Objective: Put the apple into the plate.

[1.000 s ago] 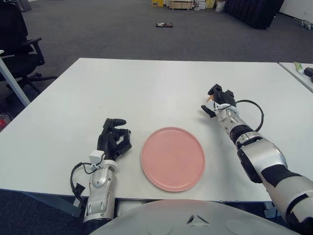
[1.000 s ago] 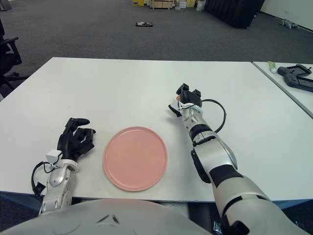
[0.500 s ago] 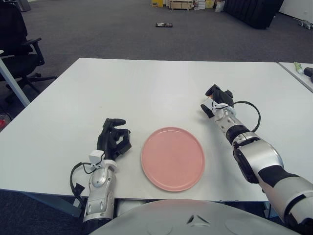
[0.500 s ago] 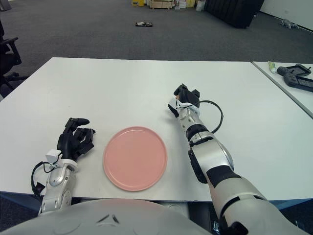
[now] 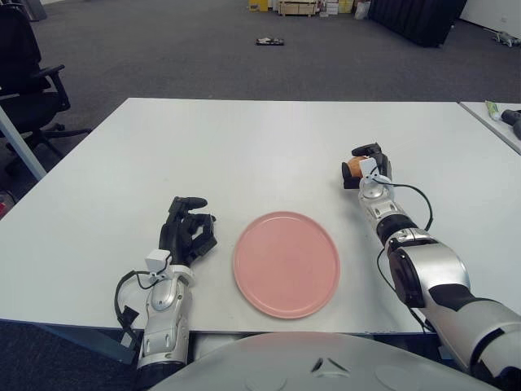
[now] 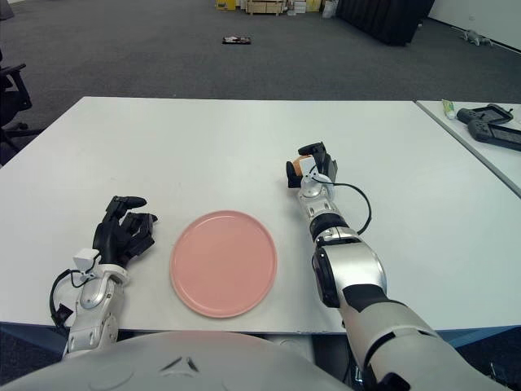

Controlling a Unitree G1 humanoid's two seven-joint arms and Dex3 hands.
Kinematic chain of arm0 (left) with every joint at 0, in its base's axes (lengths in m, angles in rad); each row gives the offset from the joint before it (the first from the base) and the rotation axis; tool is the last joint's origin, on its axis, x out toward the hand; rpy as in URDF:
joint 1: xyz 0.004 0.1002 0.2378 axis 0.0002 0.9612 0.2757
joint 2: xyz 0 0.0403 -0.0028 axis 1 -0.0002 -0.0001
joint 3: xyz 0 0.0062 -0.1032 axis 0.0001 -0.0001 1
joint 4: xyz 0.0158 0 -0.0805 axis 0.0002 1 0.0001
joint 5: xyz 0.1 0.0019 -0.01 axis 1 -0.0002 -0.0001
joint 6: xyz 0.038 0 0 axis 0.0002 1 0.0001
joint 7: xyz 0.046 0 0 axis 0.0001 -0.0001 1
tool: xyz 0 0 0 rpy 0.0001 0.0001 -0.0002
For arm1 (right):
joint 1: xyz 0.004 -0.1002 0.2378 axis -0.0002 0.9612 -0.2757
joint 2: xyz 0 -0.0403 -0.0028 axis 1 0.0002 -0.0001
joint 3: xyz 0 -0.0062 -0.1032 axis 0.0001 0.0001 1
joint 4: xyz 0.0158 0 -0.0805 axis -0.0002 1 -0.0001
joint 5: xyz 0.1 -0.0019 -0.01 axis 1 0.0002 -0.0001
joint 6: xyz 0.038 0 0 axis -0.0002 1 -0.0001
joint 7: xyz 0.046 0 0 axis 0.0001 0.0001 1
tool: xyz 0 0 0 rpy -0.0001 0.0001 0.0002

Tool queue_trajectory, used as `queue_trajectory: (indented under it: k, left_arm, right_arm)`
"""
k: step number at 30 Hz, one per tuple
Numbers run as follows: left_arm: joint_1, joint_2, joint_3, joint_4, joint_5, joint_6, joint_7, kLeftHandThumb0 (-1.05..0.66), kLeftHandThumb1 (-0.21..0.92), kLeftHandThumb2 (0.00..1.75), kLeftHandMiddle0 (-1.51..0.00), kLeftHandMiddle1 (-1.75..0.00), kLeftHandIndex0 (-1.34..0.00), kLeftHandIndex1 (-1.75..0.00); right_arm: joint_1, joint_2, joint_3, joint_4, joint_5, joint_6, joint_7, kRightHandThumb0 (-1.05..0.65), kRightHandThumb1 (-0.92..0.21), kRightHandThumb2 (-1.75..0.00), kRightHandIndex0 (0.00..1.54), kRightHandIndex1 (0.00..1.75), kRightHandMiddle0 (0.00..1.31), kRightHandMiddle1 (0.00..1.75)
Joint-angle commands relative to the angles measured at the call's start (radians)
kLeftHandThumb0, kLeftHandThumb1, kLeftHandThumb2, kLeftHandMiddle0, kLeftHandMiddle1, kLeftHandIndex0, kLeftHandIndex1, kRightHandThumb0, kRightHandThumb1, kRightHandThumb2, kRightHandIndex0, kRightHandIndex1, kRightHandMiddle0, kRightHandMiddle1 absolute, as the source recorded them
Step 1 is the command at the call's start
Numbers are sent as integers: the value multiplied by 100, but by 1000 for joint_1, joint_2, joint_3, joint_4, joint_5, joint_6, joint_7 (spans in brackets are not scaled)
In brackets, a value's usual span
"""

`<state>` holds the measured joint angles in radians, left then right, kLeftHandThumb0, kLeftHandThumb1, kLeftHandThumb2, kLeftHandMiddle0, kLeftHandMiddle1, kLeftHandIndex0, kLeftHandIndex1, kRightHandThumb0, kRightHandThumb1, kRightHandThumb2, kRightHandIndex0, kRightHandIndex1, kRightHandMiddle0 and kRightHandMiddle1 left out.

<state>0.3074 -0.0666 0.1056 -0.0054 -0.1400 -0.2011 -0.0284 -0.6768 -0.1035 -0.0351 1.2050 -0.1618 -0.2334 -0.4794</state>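
Since a second ago the right hand [image 5: 363, 164] has turned and slid a little toward the middle of the table [image 5: 244, 147], and its forearm now runs straighter up from the near edge. From the left eye, its dark fingers [image 5: 368, 150] are curled around a small orange-brown apple [image 5: 354, 167], which peeks out on the hand's left side. The apple sits beyond and to the right of the pink plate [image 5: 286, 263], apart from it; whether it touches the table I cannot tell. The plate has not shifted and holds nothing. The left hand [image 5: 189, 230] shows just left of the plate, unchanged, its fingers bent loosely and holding nothing.

From the right eye, the right hand [image 6: 310, 165] shows the same turn: earlier its fingers pointed toward the far edge, now they close over the apple [image 6: 300, 166] from above and from the left. The plate [image 6: 223, 262] lies in the same spot near the front edge, and the left hand [image 6: 124, 231] stays beside it as before.
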Motion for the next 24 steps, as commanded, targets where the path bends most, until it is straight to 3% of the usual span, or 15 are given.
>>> queue_trajectory:
  k: [1,12,24]
  left_arm:
    - [-7,3,0,23,-3,14,-3,0,55,97,-46,-153,-35,-175]
    - [-8,4,1,25,-8,10,-10,0,55,97,-48,-151,-35,-175]
    - [-12,2,0,28,-6,16,-9,0,56,97,-46,-154,-34,-175]
  right_arm:
    - [41,34,-27,-28,41,-47,20,0,-3,-163,85,170,59,175]
    - [116,58,-64,-162,96,-132,85,0,-2,-165,86,169,60,175]
    - [227,101,-67,-451,137,-146,166,0,-1,-167,86,171,61,175]
